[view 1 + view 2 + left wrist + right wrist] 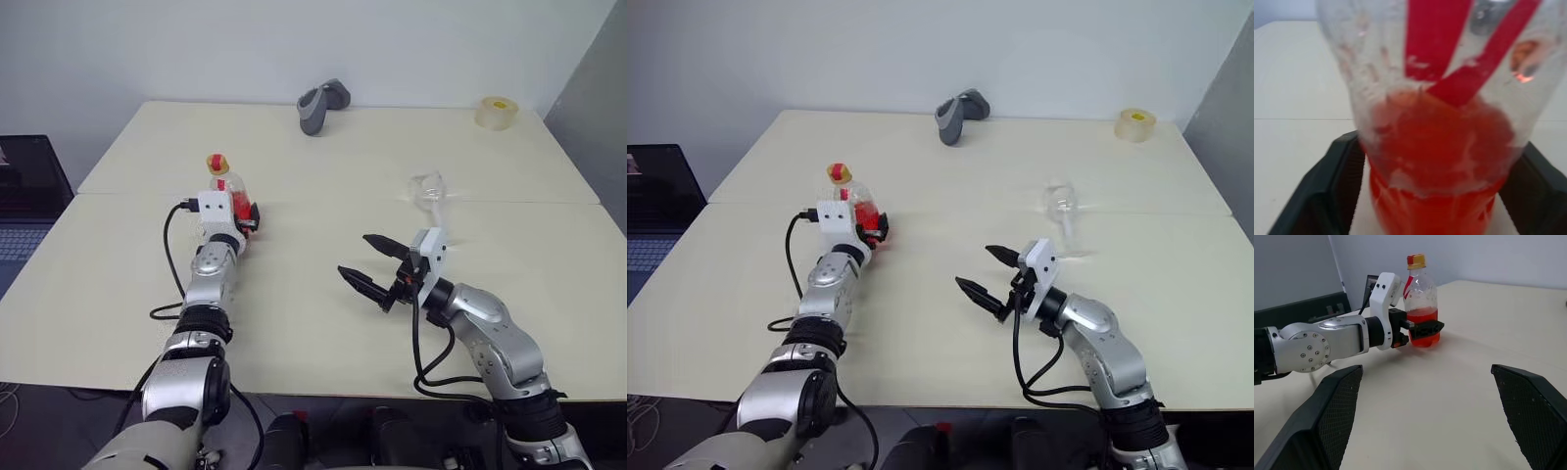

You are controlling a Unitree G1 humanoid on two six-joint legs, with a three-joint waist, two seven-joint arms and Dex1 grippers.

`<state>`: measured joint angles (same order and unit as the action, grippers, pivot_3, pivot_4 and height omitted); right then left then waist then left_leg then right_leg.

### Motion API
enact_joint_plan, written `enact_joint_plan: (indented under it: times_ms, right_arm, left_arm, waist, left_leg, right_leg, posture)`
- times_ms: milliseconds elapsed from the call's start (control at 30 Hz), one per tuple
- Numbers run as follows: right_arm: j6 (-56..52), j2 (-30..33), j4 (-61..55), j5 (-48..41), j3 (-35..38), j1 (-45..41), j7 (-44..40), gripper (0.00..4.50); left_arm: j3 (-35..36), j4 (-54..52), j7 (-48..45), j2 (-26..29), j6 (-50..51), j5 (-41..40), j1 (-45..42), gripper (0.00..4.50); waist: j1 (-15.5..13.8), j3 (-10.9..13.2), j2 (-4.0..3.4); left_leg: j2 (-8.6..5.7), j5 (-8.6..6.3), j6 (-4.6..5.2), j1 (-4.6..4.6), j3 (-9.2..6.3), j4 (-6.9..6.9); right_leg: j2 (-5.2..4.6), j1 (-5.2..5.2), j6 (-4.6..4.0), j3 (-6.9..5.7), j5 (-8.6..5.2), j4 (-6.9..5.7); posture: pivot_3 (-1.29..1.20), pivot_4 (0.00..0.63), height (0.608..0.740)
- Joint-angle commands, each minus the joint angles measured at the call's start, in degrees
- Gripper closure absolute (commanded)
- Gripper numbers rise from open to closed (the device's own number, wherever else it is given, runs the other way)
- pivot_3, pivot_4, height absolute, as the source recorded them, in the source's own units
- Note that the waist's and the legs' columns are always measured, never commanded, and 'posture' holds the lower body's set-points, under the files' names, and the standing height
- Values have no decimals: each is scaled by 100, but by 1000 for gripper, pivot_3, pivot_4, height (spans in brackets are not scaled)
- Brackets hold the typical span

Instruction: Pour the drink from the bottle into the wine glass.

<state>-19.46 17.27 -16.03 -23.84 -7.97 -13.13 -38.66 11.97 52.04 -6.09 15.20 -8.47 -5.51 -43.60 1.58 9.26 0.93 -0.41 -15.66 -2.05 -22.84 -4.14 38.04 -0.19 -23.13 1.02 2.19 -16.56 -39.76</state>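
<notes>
Looking down from the head camera, you see the bottle [223, 188] standing upright on the pale counter [323, 176], left of centre, its red-yellow cap [217, 163] on. Your left claw [241, 215] reaches level to it, one black finger on each side of the lower body. The wine glass [431, 196] lies well apart to the right, on its side and clear. Your right claw [377, 264] hovers near the glass on your side of it, fingers spread wide with nothing between them. A grey object [321, 106] lies near the far edge of the counter, and a roll of tape [498, 112] sits at the far right corner.

From the left wrist, you have the bottle close ahead, the drink [1440, 142] filling its lower part, the red label stripes [1436, 34] above. Both fingers [1322, 191] flank the base; you cannot tell whether they press on the plastic.

From the right wrist, your own two fingers [1334, 411] stand far apart over bare counter. Beyond them the left claw [1422, 329] brackets the bottle [1420, 303] at the level of the drink. The bottle sits on the counter, roughly a third full.
</notes>
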Motion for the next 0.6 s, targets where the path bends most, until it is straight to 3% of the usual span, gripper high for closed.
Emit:
enact_joint_plan:
  times_ms: [33,167,267,467,600]
  right_arm:
    - [33,-23,-289,-95,69,-74,3,0]
    - [41,-9,-322,-64,56,-55,19,0]
    - [-35,12,-416,-73,87,-48,97,0]
    - [-400,303,-903,-168,361,-171,304,0]
    - [-1160,494,-1353,-461,459,-293,527,0]
  left_arm:
    - [30,88,-131,85,-256,-39,-213,1755]
    - [-56,13,-379,115,-386,-10,-214,2302]
    - [-401,-786,-1016,58,-358,32,138,2417]
    - [-1763,-4225,-3103,232,1206,-554,1643,2519]
    - [-2249,-5195,-3684,521,1901,-588,2027,2551]
  waist:
    - [-1,0,0]
    - [0,0,0]
    - [4,0,0]
    - [6,0,0]
    - [11,0,0]
  left_leg:
    - [0,0,0,0,-1,0]
    - [0,0,-1,0,0,0]
    - [-1,1,-2,-3,1,1]
    - [0,15,-26,-9,4,0]
    - [3,10,-17,-3,1,1]
  right_leg:
    - [0,0,0,0,0,0]
    - [0,-1,0,0,0,-2]
    - [0,-3,0,1,0,-2]
    - [-3,-5,0,17,0,5]
    - [0,-4,-1,17,-1,-6]
  posture:
    - [0,150,740]
    - [0,150,740]
    - [0,150,740]
    - [0,150,740]
    - [0,150,740]
